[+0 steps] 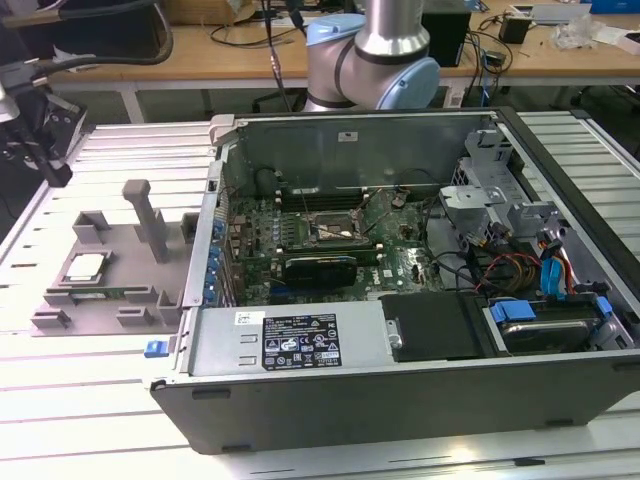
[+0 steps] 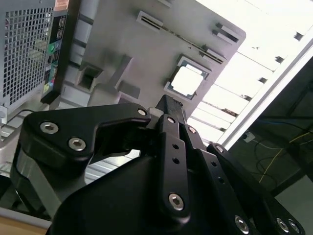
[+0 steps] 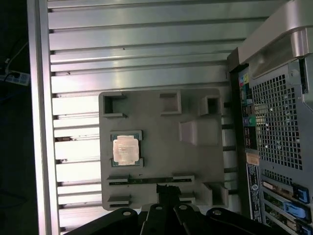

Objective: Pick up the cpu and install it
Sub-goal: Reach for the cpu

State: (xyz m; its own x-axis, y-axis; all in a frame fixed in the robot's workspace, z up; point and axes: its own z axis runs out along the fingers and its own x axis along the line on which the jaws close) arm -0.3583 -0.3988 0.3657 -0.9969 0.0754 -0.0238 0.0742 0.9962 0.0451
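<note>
The cpu lies flat, silver top up, in a square recess of the grey fixture tray. The tray sits on the slatted metal tabletop. In the exterior view the cpu is near the middle of the tray's left edge, at the exterior view's left of the open PC case and well apart from it. An upright post rises from the tray betw. the cpu and the case.

The end effector hangs over the tray edge near the slotted holders, apart from the cpu and not touching it. In the second wrist view the black fingers look drawn together to one tip, w/ nothing held, and the end effector points toward the cpu in its pocket on the tray. The bright tabletop slats lie beyond.

The case's perforated rear panel stands just beside the tray, and it also shows in the second wrist view.

Inside the case, the motherboard's CPU socket w/ its metal frame sits mid-board. A labelled power supply lies along the near wall. The arm's base joints stand behind the case.
</note>
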